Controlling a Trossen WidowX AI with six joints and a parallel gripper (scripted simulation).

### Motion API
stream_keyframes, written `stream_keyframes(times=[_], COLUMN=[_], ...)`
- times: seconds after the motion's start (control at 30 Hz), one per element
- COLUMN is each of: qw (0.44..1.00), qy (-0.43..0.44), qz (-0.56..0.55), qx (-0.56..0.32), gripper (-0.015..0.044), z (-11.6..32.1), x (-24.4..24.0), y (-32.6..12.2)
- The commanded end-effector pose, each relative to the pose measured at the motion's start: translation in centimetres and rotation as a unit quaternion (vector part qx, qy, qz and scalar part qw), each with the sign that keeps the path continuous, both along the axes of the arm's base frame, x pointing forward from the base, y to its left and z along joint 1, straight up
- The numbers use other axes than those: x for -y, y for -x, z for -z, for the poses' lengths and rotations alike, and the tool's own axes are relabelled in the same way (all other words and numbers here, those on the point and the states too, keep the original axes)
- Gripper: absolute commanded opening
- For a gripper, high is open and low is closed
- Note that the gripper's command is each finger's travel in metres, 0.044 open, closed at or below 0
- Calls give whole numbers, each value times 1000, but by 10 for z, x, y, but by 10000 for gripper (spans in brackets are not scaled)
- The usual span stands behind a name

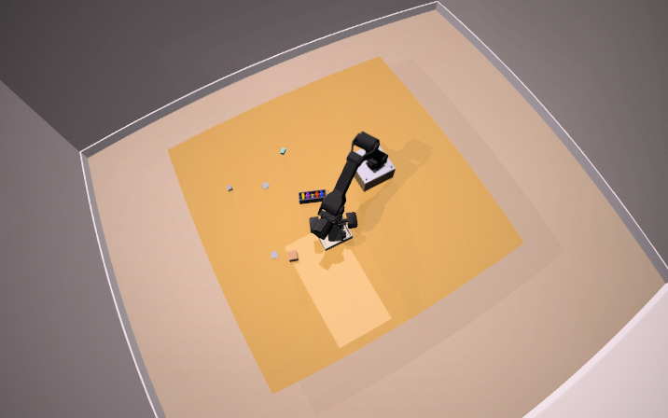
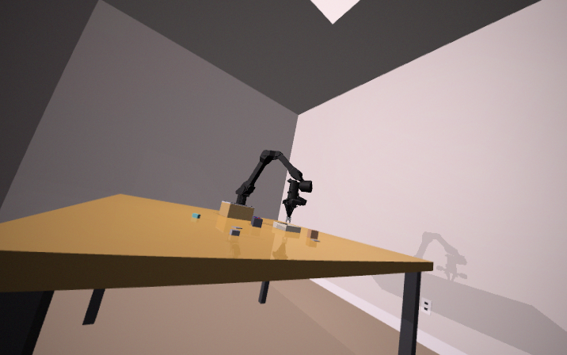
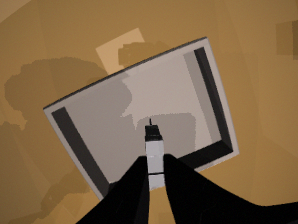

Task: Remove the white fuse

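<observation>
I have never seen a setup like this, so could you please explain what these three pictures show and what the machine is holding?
It is one black robot arm bolted to a table, with a two-fingered gripper at its end. One picture looks down from above, one from the side at table height, and one from a camera on the wrist. The gripper is shut on a small white fuse, hanging above the floor of a shallow grey tray. The dark fuse block, with coloured fuses in it, sits behind. A few small blocks lie scattered, such as a teal one.
</observation>
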State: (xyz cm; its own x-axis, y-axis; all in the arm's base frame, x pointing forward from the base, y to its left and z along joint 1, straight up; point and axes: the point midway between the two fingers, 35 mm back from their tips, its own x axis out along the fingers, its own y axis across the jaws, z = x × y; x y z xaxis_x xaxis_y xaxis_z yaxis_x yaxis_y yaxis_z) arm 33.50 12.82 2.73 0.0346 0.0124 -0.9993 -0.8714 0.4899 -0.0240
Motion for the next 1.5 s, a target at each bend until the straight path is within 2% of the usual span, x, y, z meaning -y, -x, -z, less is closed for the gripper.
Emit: stream_keyframes(times=[0.0, 0.23, 0.67, 0.8, 1.47], qw=[1000, 1000, 1000, 1000, 1000], qy=[0, 0, 0, 0, 1], qz=[3, 3, 0, 3, 0], qx=[-3, -3, -1, -3, -2], gripper=[0, 0, 330, 330, 330], z=[9, 15, 8, -25, -23], x=[0, 0, 0, 0, 1], y=[1, 1, 1, 2, 2])
